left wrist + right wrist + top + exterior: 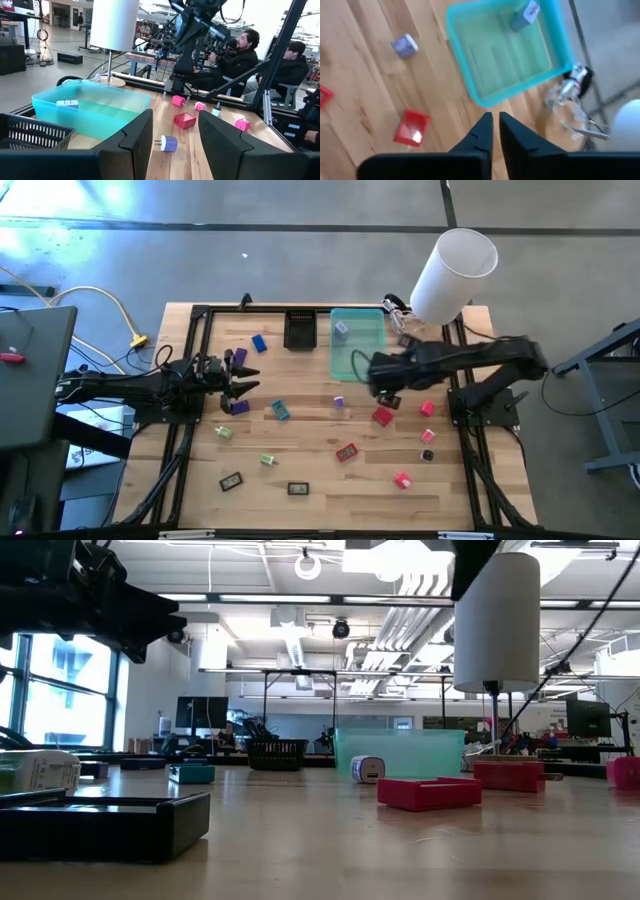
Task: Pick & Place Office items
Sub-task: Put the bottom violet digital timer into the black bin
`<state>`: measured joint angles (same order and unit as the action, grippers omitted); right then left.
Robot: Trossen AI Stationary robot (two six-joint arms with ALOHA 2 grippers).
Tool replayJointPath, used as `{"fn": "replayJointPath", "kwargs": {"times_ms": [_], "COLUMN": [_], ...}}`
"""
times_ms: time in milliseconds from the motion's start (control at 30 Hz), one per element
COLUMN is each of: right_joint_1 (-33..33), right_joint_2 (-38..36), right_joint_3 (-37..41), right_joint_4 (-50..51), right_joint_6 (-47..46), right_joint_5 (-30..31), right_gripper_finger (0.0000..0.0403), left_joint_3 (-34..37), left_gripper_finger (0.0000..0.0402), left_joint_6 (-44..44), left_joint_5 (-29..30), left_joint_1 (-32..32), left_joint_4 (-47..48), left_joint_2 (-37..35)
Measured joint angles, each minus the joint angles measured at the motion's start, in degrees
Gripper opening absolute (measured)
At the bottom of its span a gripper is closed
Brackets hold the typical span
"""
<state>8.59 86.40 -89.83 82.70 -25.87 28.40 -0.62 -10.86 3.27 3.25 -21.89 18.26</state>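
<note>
The office items lie scattered on the wooden table: a purple plug [339, 402] [168, 144], a red piece [382, 416] [411, 127], pink pieces [427, 409], green, teal and black ones toward the near edge. A small blue-white piece [341, 328] [525, 15] lies inside the teal tray [357, 352]. My right gripper [384, 386] [494, 121] hovers shut and empty above the table, just off the tray's near edge. At the left edge my left gripper [246, 376] [175, 127] stands level and open, with nothing between its fingers.
A small black tray [300, 330] stands left of the teal tray at the far edge. A lamp with a tall white shade [455, 275] stands at the far right corner, cables at its foot. Black frame rails run along the table's sides. People sit beyond the table.
</note>
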Motion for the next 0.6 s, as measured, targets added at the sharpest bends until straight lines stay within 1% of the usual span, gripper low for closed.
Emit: {"fn": "replayJointPath", "kwargs": {"times_ms": [67,167,300,467,600], "right_joint_1": [0.2,-0.1,-0.1,-1.7,-4.2], "right_joint_2": [-5.5,-14.2,-26.2,-39.5,-46.0], "right_joint_3": [5.9,16.6,34.1,56.2,69.2], "right_joint_4": [-4.7,-13.6,-31.3,-57.7,-75.3], "right_joint_6": [-0.7,-0.9,1.1,4.6,5.6], "right_joint_5": [-0.2,-1.9,-5.8,-15.6,-22.4], "right_gripper_finger": [0.0005,0.0003,0.0003,0.0003,0.0003], "left_joint_3": [0.0,0.0,0.0,0.0,0.0], "left_gripper_finger": [0.0154,0.0154,0.0154,0.0154,0.0154], "left_joint_6": [0.0,0.0,0.0,0.0,0.0], "left_joint_5": [0.0,0.0,0.0,0.0,0.0], "left_joint_1": [0.0,0.0,0.0,0.0,0.0], "left_joint_4": [0.0,0.0,0.0,0.0,0.7], "left_joint_2": [0.0,0.0,0.0,0.0,0.0]}}
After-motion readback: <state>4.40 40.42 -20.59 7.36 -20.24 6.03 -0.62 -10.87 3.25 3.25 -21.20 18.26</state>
